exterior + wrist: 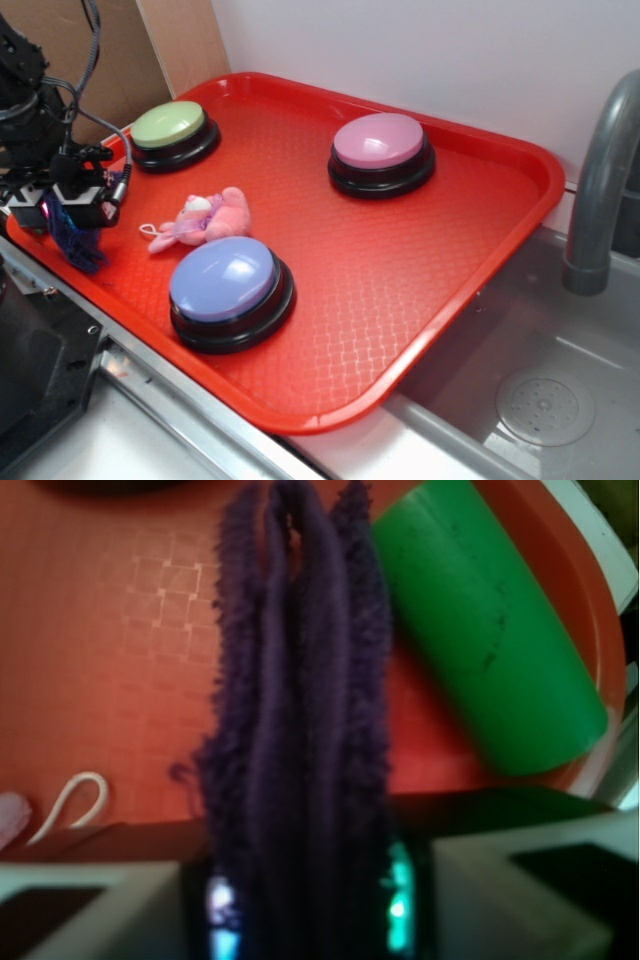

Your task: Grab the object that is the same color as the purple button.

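My gripper (62, 205) hangs over the left corner of the red tray (430, 260), shut on the dark purple knitted cloth (78, 243), which dangles folded from the jaws just above the tray. In the wrist view the cloth (295, 710) fills the middle, pinched between my gripper's (305, 900) two jaws. The purple button (230, 290), lavender-blue dome on a black base, sits at the tray's front, to the right of the cloth.
A pink-and-lilac plush toy (205, 220) lies between the buttons. A green-topped button (172, 133) and a pink-topped button (381, 152) stand at the back. A green cylinder (485, 630) lies by the tray rim. A sink and faucet (600, 190) are at the right.
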Motion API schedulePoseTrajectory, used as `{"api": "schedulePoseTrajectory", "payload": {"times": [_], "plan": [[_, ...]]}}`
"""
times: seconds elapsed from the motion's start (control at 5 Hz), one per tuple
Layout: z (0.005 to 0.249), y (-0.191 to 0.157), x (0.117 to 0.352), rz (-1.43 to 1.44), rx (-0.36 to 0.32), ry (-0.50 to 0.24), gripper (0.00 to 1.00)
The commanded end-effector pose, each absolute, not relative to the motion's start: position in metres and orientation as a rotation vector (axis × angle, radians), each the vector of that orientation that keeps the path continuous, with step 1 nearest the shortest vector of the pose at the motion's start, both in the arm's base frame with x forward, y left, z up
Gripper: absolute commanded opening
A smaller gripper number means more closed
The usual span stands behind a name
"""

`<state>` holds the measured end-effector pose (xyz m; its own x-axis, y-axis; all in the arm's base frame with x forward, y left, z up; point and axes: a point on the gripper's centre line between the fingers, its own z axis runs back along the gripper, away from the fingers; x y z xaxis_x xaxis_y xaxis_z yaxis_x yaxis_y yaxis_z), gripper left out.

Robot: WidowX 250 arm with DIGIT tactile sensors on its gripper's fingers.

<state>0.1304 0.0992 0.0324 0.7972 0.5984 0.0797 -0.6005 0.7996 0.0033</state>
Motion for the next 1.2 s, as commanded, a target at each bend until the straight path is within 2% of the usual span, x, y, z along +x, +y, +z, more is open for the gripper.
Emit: {"api": "schedulePoseTrajectory", "payload": {"times": [0.0, 0.2, 0.6, 0.8, 1.0], "plan": [[0.054, 0.099, 0.135, 0.582, 0.067, -0.075, 0.0], [0.076, 0.093, 0.147, 0.5, 0.012, -0.055, 0.0], [0.14, 0.042, 0.188, 0.267, -0.062, -0.142, 0.0], [0.164, 0.017, 0.209, 0.139, -0.112, -0.142, 0.0], [0.174, 0.002, 0.224, 0.008, -0.129, -0.13, 0.0]]}}
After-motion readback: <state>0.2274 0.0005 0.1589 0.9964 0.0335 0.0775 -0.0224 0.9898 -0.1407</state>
